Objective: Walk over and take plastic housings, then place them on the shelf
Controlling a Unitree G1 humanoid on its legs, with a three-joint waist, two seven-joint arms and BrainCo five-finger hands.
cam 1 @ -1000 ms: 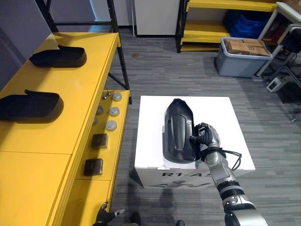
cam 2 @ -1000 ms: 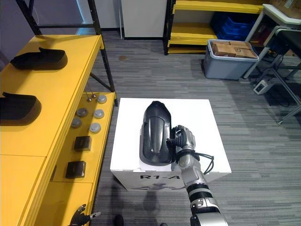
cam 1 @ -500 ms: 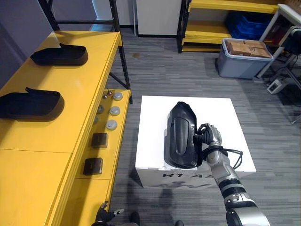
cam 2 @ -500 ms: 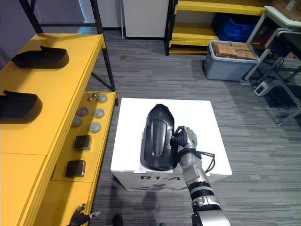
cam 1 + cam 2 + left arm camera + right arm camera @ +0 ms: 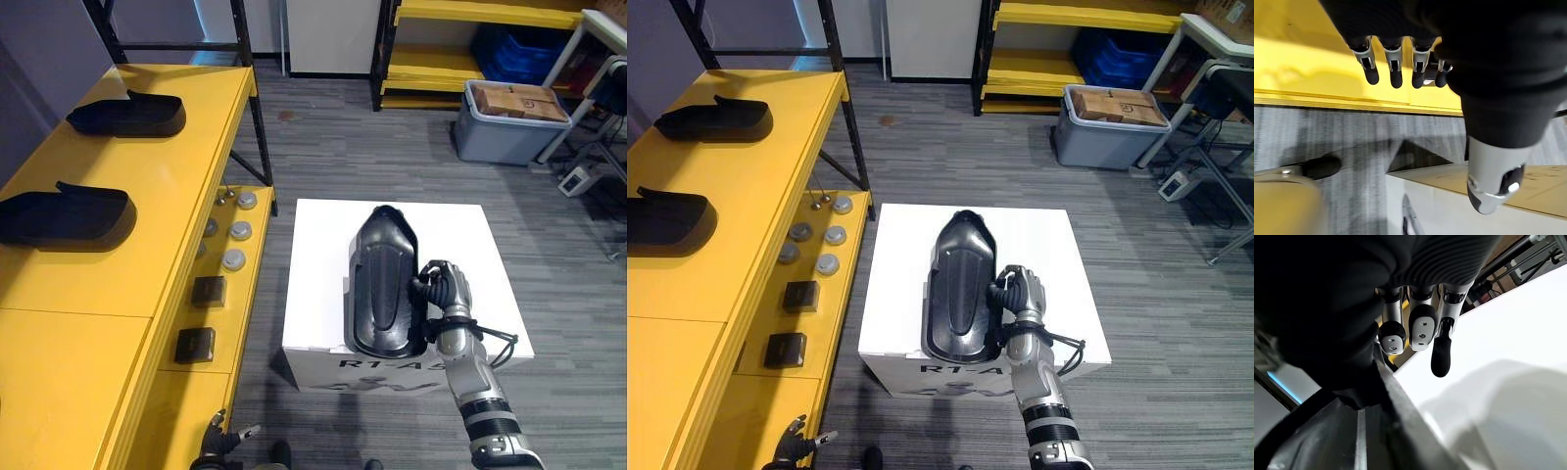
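Observation:
A long black plastic housing (image 5: 382, 279) lies hollow side up on a white box (image 5: 318, 255). My right hand (image 5: 443, 294) is at its right rim, fingers (image 5: 1420, 333) curled over the edge of the housing (image 5: 1327, 440). Two more black housings (image 5: 127, 115) (image 5: 67, 215) rest on the top of the yellow shelf (image 5: 147, 264) to the left. My left hand (image 5: 220, 446) hangs low beside the shelf with fingers (image 5: 1396, 68) relaxed and nothing in it.
The shelf's lower level carries round metal parts (image 5: 233, 257) and black blocks (image 5: 194, 345). A black shelf post (image 5: 257, 127) stands near the box's far left corner. A grey bin (image 5: 509, 122) with cardboard and a yellow rack (image 5: 460, 59) sit farther back.
The housing has shifted slightly right and toward the box's near edge together with my right hand. The left hand has stayed low.

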